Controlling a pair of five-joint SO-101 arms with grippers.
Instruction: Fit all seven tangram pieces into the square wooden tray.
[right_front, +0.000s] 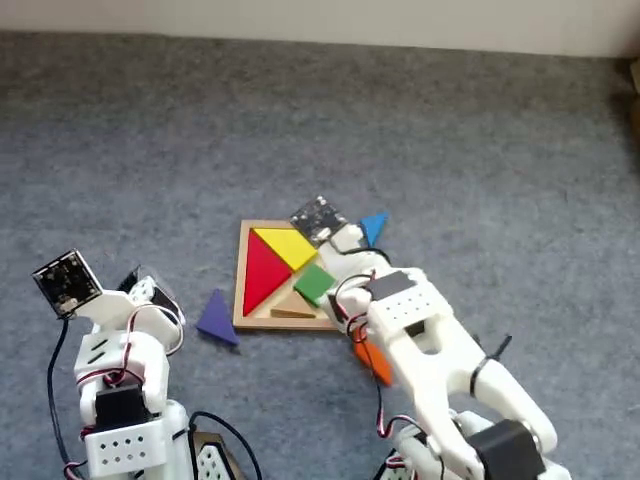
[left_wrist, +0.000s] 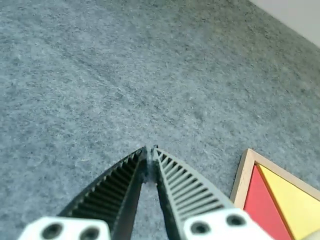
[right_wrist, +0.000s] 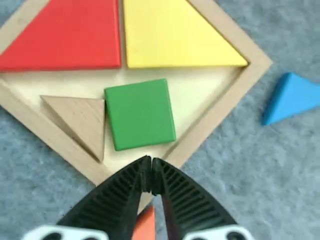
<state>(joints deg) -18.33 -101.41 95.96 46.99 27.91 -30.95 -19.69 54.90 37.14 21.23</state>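
Just beyond right tool (right_wrist: 151, 172), tips together, empty: tray (right_wrist: 216, 112) rim, green square (right_wrist: 140, 114); left tool (left_wrist: 150, 152) likewise closed.

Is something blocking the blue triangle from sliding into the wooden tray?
Nothing visible. Just bare carpet lies between the blue triangle and the rim of the wooden tray. The empty space beside the green square is open too.

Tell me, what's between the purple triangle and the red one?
In the high view, a little carpet and the tray rim lie between the purple triangle and the red triangle.
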